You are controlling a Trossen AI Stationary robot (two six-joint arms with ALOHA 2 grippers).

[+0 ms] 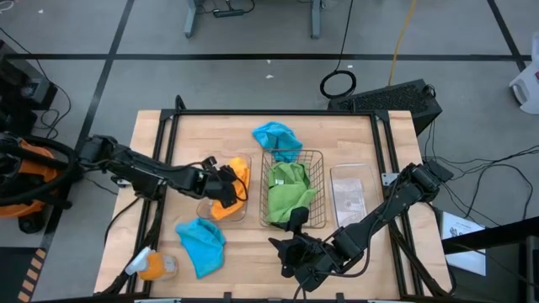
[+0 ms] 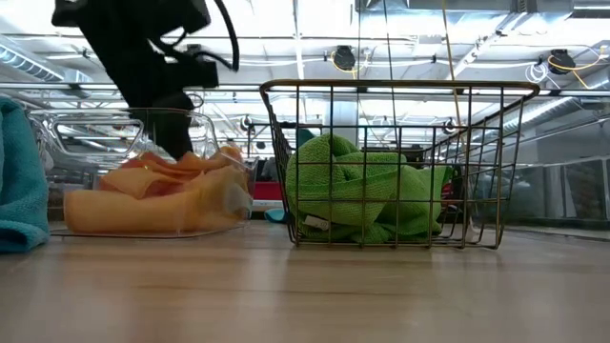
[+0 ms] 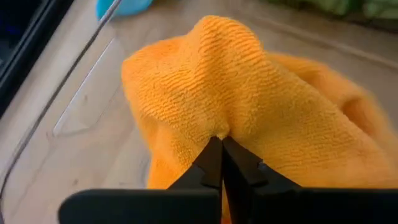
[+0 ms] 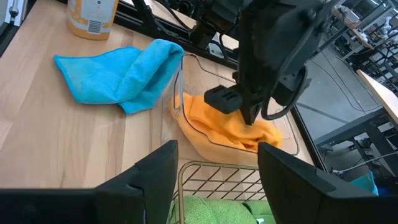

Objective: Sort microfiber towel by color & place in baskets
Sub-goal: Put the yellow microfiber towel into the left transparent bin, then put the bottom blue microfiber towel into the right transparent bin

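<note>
Two orange-yellow towels (image 1: 238, 172) lie in the left clear basket (image 1: 205, 208), and my left gripper (image 3: 221, 142) is shut on the top one there. Both green towels (image 1: 290, 189) sit piled in the wire mesh basket (image 1: 320, 181). One blue towel (image 1: 278, 139) lies on the table beyond that basket. The other blue towel (image 1: 202, 244) lies near the table's near-left part. My right gripper (image 4: 214, 165) is open, holds nothing, and hovers at the wire basket's near-left corner. The second clear basket (image 1: 349, 194) stands to the right of the wire basket. My left gripper pinches a raised fold of the upper orange-yellow towel (image 3: 219, 127) between its two shut fingers. The fingers (image 4: 249, 115) come down from above into the clear basket. The towel's bulk rests in the basket on the other orange-yellow towel, slack around the pinch.
A small orange-and-white object (image 1: 152, 265) lies at the table's near-left corner beside the blue towel. A raised dark frame (image 1: 269, 114) runs round the table top. Bare wood (image 1: 253, 252) shows along the near edge between the blue towel and my right arm.
</note>
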